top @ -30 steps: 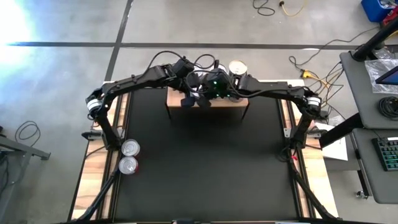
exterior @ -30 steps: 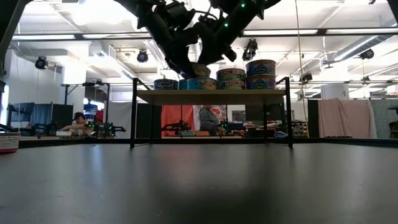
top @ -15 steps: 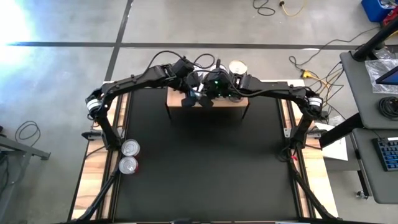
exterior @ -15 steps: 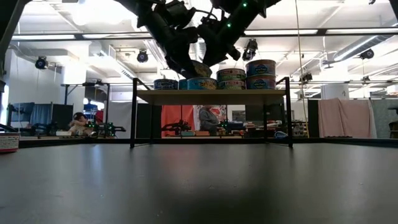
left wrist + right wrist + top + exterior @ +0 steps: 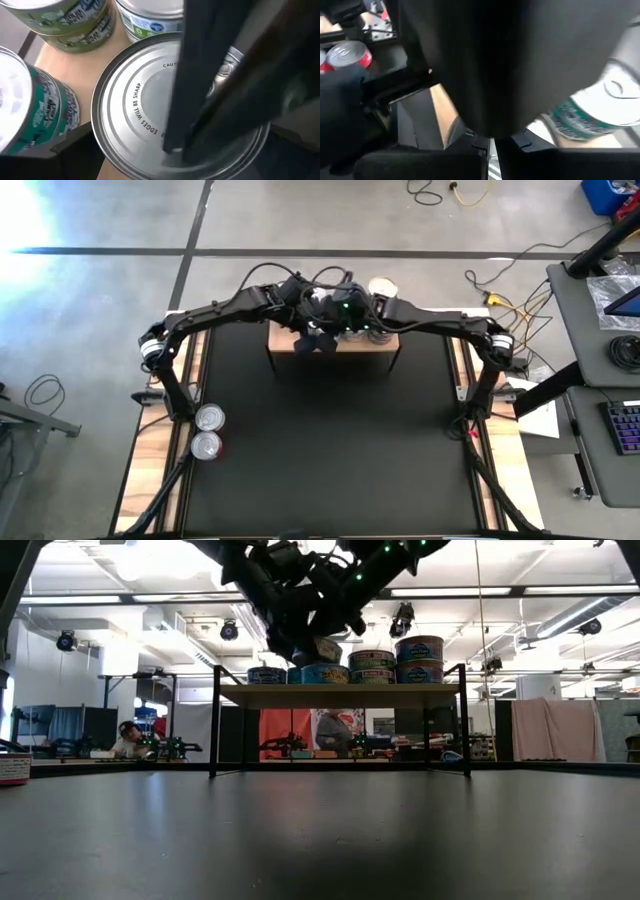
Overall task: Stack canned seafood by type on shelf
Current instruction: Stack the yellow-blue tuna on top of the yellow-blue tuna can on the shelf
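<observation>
High view: both arms reach to the far edge of the black mat (image 5: 320,440) and meet over the shelf (image 5: 382,344), whose light wood top shows between them. The left gripper (image 5: 312,338) hangs at the shelf's front edge; the right gripper (image 5: 343,320) sits just beside it, over the tins. One silver-topped tin (image 5: 381,287) shows at the shelf's back. Two red-sided tins (image 5: 208,431) stand touching at the mat's left edge, well apart from the shelf. Low view: the shelf (image 5: 340,695) carries a row of blue-labelled tins (image 5: 325,673), with a two-high stack (image 5: 421,658) at its right end; both grippers crowd above the row's left part. Left wrist view: a silver tin top (image 5: 145,115) lies under the left gripper, its jaws spread fully wide on either side; whether the fingers touch the tin cannot be told. A dark bar (image 5: 200,75) crosses the lid. Green-labelled tins (image 5: 45,115) stand just beside. Right wrist view: the right gripper's jaws are closed together, holding nothing; a green-labelled tin (image 5: 600,110) sits on the wood nearby.
</observation>
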You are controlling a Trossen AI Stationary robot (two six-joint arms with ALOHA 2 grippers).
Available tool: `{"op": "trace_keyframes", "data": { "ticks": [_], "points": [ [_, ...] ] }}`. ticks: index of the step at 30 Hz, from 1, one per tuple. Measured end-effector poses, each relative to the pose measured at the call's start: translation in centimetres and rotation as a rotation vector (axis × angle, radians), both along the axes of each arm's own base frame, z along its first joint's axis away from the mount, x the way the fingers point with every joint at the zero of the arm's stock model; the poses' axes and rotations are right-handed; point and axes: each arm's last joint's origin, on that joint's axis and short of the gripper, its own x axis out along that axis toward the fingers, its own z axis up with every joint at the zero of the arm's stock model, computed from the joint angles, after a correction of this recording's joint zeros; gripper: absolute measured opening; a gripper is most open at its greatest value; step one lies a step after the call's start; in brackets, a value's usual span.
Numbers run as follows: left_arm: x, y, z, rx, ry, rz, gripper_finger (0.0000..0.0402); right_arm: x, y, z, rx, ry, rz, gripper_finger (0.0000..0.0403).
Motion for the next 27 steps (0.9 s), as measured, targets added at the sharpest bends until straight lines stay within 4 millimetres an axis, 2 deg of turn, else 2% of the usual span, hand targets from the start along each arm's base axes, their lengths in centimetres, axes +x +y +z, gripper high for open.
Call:
{"op": "trace_keyframes", "data": {
  "ticks": [4,10,23,27],
  "points": [
    [0.2,0.1,0.1,-0.008,-0.027,0.028,0.0400,0.6,-0.2,-1.1,0.014,0.016,0.016,0.0013],
    [0.2,0.1,-0.1,-0.078,-0.037,0.062,0.0400,0.5,-1.1,-2.0,0.052,0.049,-0.011,0.0013],
    [-0.1,-0.1,-0.2,-0.133,-0.016,0.093,0.0400,-0.1,-1.2,-2.7,0.030,0.158,-0.008,0.0013],
    [-0.4,-0.4,0.4,-0.133,-0.024,0.084,0.0400,-0.2,-1.2,-2.8,0.027,0.179,-0.009,0.0013]
  ]
}}
